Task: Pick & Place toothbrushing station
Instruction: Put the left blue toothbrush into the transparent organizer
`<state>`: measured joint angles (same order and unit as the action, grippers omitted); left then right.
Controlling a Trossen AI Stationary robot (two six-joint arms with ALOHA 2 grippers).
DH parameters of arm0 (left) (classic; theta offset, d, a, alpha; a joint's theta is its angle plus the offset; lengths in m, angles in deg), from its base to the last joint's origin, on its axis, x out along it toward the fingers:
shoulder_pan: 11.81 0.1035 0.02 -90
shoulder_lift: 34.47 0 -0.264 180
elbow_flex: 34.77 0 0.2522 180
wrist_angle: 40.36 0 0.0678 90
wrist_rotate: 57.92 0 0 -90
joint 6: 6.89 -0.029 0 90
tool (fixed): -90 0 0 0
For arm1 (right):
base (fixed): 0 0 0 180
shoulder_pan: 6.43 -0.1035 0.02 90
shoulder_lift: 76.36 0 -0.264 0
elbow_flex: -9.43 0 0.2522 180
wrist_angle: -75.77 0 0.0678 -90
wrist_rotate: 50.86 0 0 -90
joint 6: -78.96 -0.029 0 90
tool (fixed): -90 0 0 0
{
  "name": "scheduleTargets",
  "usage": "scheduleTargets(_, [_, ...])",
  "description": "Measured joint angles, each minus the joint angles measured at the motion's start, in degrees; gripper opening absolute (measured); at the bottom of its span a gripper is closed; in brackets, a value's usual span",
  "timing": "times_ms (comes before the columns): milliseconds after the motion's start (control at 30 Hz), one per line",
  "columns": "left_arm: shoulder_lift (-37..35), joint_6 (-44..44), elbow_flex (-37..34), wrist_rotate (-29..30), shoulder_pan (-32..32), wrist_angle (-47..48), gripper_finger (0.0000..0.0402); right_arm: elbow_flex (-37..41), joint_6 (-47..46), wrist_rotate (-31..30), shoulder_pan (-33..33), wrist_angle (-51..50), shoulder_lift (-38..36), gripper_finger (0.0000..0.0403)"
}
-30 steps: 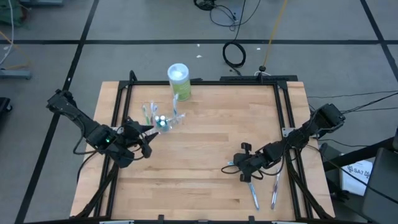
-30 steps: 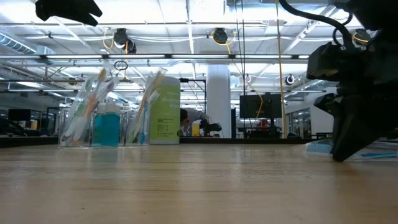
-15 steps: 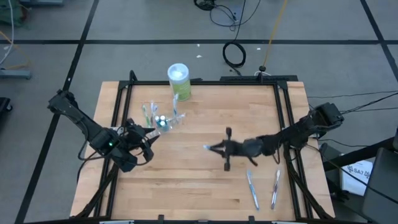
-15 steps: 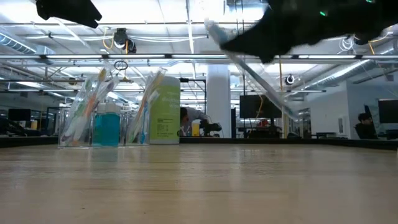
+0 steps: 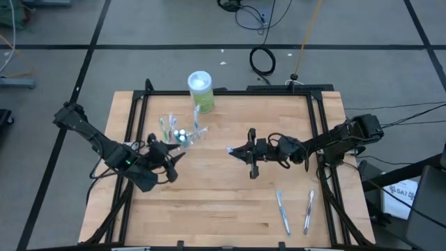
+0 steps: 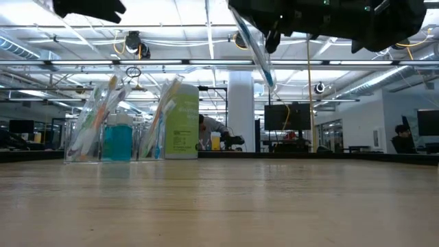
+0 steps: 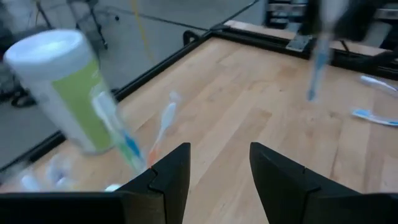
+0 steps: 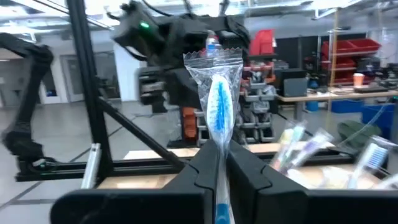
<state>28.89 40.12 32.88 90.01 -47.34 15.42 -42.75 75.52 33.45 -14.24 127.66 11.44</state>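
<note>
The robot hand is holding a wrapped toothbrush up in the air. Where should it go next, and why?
Probably onward toward the clear cup: the right hand grips a wrapped toothbrush above mid-table, and the other standing toothbrushes are gathered there.

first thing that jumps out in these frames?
The right claw, raised over the table's middle, is shut on a wrapped blue toothbrush. Next, the clear cup crowded with toothbrushes stands at the far left beside the green container. Two more toothbrushes lie near the front right edge.

Overhead, table-level and two wrist cameras, all but the right wrist one sharing the green container [image 5: 201, 91] by the table's [image 5: 223, 188] far edge
</note>
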Motion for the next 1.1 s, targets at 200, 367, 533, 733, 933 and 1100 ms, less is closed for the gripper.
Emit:
scheduleTargets(200, [5.35, -18.16, 0.00, -5.50, 1.14, -17.99, 0.0173, 0.00, -0.25, 0.08, -0.20, 0.09, -0.01, 0.0010])
scheduleTargets(367, [10.53, -34.68, 0.00, -15.52, 3.27, -36.07, 0.0172, 0.00, -0.37, 0.02, -0.34, 0.09, -0.01, 0.0010])
scheduleTargets(533, [12.78, -42.40, 0.00, -27.82, 7.52, -43.13, 0.0172, 0.00, -0.37, 0.08, -0.96, 0.96, -0.01, 0.0010])
scheduleTargets(733, [18.32, -45.27, -0.02, -37.19, 16.10, -47.16, 0.0172, -0.04, -0.37, 5.92, -1.31, 4.79, -0.01, 0.0010])
scheduleTargets(933, [24.67, -47.53, -0.03, -61.35, 24.37, -63.88, 0.0172, -0.04, -0.39, 5.86, -1.29, 4.79, -0.01, 0.0010])
scheduleTargets(1100, [24.82, -45.24, -0.08, -62.41, 27.52, -67.84, 0.0172, -0.07, -0.36, 5.73, -1.26, 5.16, -0.08, 0.0010])
